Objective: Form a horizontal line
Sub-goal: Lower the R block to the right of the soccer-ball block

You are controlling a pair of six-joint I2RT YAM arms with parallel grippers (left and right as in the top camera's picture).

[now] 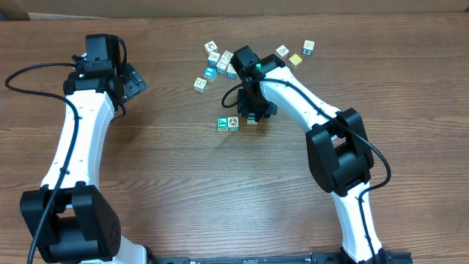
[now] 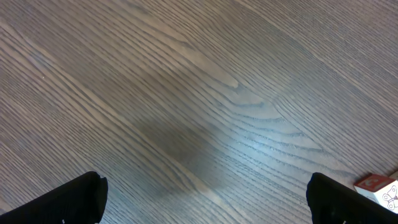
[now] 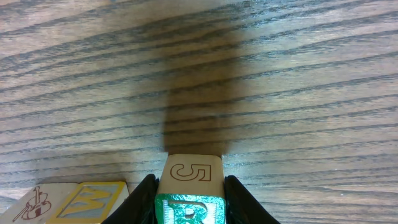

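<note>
Wood, probably light and rigid, makes the cube (image 3: 189, 173) easy to lift, though its smooth faces could slip or twist. The right gripper (image 3: 189, 202) pinches its two side faces, just beside the right end of the row (image 1: 228, 123) mid-table (image 1: 183, 191). The left gripper (image 2: 205, 202) hangs spread wide.
</note>
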